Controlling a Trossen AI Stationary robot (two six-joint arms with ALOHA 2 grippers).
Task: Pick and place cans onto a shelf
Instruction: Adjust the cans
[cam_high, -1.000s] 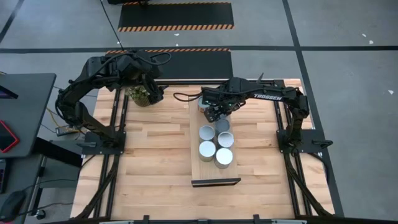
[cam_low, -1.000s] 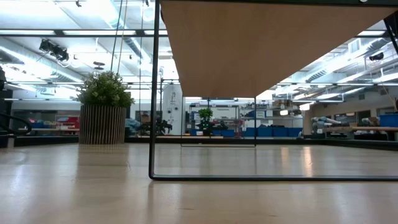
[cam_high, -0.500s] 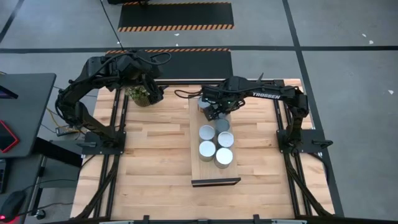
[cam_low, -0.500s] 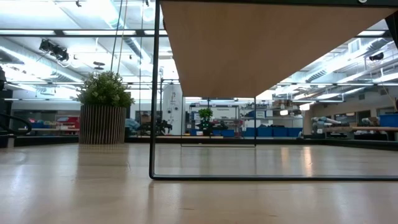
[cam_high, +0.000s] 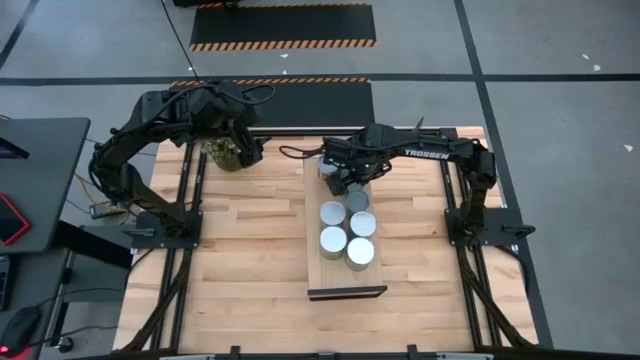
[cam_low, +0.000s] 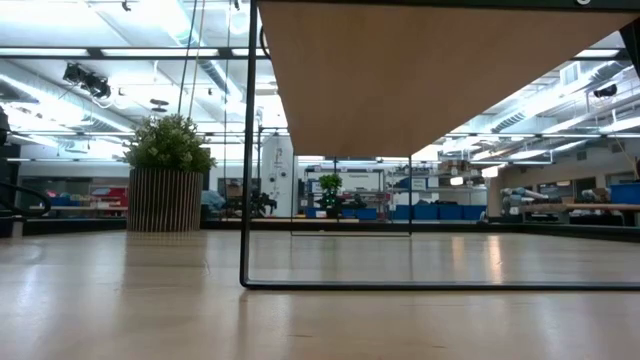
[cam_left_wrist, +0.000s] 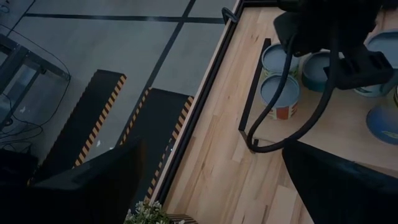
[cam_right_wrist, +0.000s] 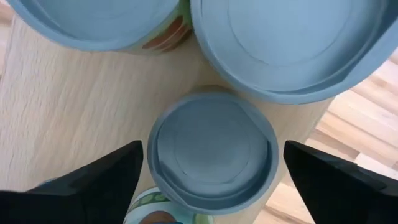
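From above, our right gripper (cam_high: 343, 183) sits over the far end of the shelf (cam_high: 316, 258), right above the back row of cans (cam_high: 345, 232); four tops show clear nearer the front edge, packed two by two, probably so the rest fit along a narrow board. Our left gripper (cam_high: 232, 140) waits by the plant (cam_high: 226, 155) at the table's far edge, out of the way. Low view gives us only the shelf's underside (cam_low: 420, 70) and its thin black leg (cam_low: 246, 150), plus the plant pot (cam_low: 165, 198) on the table (cam_low: 150, 310) — no cans or grippers visible from there. Left wrist view: our own fingers (cam_left_wrist: 93, 186) stand wide with nothing between them, and past them the other arm hangs over cans at the shelf's end (cam_left_wrist: 278, 90). Right wrist view: our fingers (cam_right_wrist: 93, 180) are spread wide on either side of one can (cam_right_wrist: 212, 149), not touching it — it rests on the shelf just beside two neighbours. We read that as a can just let go, the jaws clear enough to lift straight off without nudging the row.
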